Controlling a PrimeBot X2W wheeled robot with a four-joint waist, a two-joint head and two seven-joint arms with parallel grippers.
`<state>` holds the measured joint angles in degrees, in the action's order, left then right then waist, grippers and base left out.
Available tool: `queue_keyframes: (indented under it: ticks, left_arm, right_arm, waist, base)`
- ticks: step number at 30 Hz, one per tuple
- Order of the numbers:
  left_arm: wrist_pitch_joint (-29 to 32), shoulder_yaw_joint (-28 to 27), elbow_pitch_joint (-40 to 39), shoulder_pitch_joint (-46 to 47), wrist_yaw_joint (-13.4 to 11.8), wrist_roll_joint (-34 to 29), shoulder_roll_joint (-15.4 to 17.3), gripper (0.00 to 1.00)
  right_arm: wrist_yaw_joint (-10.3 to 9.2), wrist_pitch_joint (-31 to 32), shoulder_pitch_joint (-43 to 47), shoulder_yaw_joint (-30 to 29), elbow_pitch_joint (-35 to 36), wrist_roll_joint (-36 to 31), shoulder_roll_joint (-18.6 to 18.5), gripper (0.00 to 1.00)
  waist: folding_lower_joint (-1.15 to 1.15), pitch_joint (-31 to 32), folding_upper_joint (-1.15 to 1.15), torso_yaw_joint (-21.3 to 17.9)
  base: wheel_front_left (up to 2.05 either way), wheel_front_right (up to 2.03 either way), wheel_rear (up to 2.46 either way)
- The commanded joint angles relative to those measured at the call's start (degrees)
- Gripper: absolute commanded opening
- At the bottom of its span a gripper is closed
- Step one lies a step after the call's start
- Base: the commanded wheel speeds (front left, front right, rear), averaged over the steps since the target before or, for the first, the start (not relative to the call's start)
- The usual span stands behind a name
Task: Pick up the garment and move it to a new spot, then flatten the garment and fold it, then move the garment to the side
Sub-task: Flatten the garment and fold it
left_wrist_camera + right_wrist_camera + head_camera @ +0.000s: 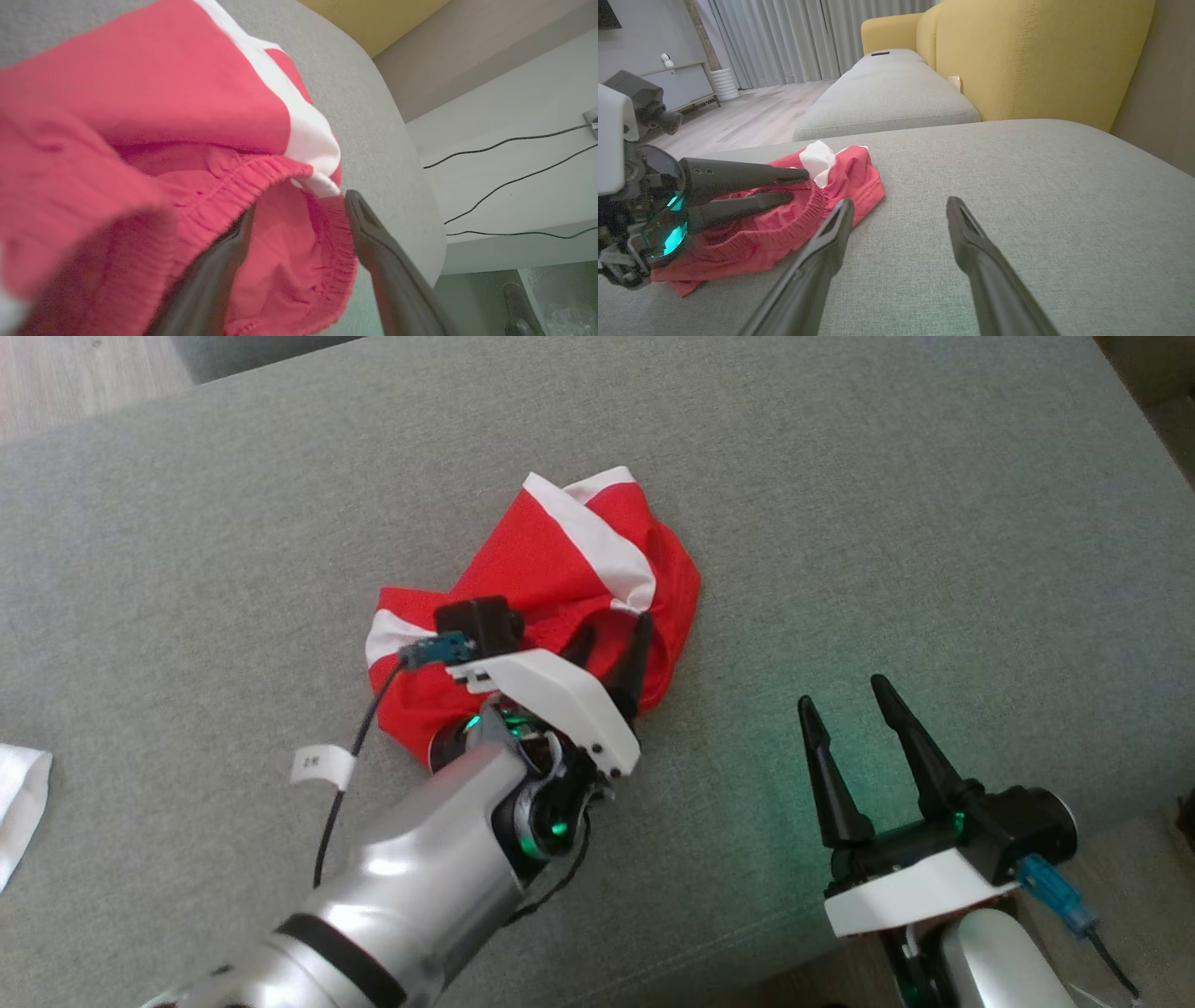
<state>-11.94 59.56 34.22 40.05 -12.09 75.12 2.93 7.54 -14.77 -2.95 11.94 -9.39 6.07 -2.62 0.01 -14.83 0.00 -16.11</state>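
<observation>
Red-and-white garment (560, 569) lies crumpled near the middle of the grey cushion (887, 476), well apart from every cushion edge; bare upholstery stretches wide to its right and beyond it; a white cloth (19, 803) sits at the head view's left border, well apart; left gripper (613, 630) is spread wide at the garment's near edge, one finger tucked under the elastic waistband (261, 170), the other just outside it, nothing clamped; right gripper (840, 693) hovers fully spread over bare cushion near the front edge, empty.
</observation>
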Motion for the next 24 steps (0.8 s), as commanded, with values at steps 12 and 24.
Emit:
queue_keyframes:
  ticks: [12,24]
  left_arm:
    - [-2.9,3.1,3.1,6.6,-2.6,13.2,0.0,0.40]
    - [-3.0,6.8,4.6,10.2,1.5,11.8,0.0,0.00]
  right_arm:
    - [-0.05,-0.2,-1.5,1.6,1.2,0.3,-0.3,1.00]
    - [-0.05,-0.2,-0.3,1.5,0.3,0.2,-0.3,1.00]
  waist:
    - [-0.01,0.0,0.00,-0.6]
    - [-0.01,4.1,0.00,-0.6]
  base:
    - [0.00,0.00,0.00]
    - [0.00,0.00,0.00]
